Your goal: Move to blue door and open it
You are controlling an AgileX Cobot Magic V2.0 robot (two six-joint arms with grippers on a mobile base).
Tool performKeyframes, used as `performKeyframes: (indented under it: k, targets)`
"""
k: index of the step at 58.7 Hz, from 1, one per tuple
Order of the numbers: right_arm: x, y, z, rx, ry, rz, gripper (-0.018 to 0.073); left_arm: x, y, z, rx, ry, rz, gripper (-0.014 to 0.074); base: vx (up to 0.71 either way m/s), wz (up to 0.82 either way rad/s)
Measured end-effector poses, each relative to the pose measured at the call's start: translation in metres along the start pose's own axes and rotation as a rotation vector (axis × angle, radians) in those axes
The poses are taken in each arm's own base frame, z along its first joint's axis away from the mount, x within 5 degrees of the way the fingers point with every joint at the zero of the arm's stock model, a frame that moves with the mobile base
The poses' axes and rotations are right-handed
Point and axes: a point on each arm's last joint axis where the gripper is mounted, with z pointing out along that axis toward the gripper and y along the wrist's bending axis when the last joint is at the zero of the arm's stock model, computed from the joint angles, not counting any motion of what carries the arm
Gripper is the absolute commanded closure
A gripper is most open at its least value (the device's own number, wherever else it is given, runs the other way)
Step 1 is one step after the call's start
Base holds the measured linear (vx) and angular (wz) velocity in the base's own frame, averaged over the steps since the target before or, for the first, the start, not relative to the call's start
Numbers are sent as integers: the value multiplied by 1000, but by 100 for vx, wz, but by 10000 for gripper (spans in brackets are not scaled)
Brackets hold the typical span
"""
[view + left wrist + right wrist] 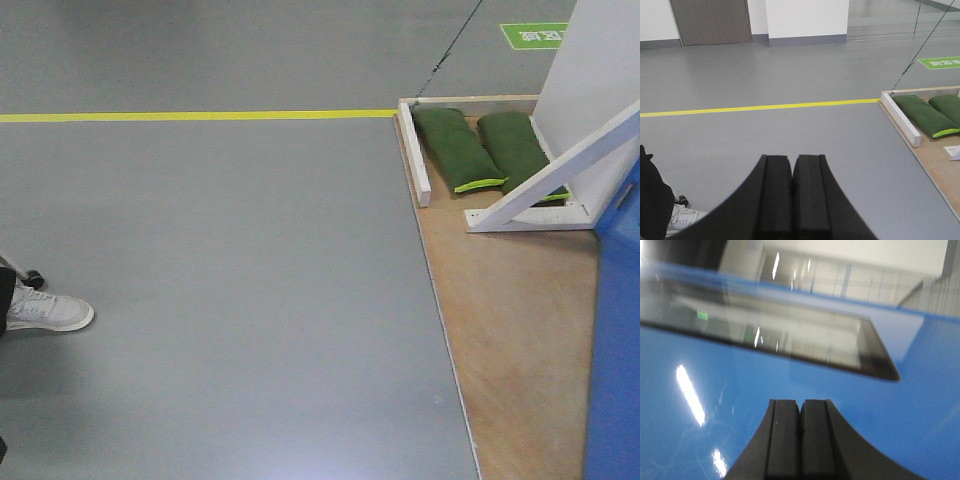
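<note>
- The blue door (615,340) lies to our right. In the front view it shows only as a strip down the right edge, standing on the plywood base (510,320) just in front of the white slanted brace (560,170) and the green sandbags (458,150).
- Our right gripper (800,405) is much the nearer. Its camera shows almost nothing but glossy blue panel, so it points straight at the door face from close by. We cannot tell whether it touches.
- The right jaws are pressed together with nothing between them.
- We judge the door's long axis to be upright, though the right wrist view looks rolled and the reflections run slanted.
- No lever handle shows in any view, so finding it comes first.
- Our left gripper (792,160) points away over bare grey floor toward the yellow line (760,106). Its jaws are also together and empty.
</note>
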Motion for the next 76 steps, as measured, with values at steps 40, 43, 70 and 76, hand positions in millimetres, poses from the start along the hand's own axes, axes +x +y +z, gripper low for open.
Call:
performKeyframes:
  k: [40, 43, 70, 76]
  targets:
    - [69, 16, 50, -73, 249, 27, 547, 0, 0, 0, 0, 0, 0, 524, 0, 0]
    - [75, 17, 55, -78, 263, 32, 547, 0, 0, 0, 0, 0, 0, 524, 0, -1]
    - [143, 25, 90, -128, 478, 76, 547, 0, 0, 0, 0, 0, 0, 524, 0, -2]
    - [159, 29, 92, -140, 541, 70, 547, 0, 0, 0, 0, 0, 0, 524, 0, 0]
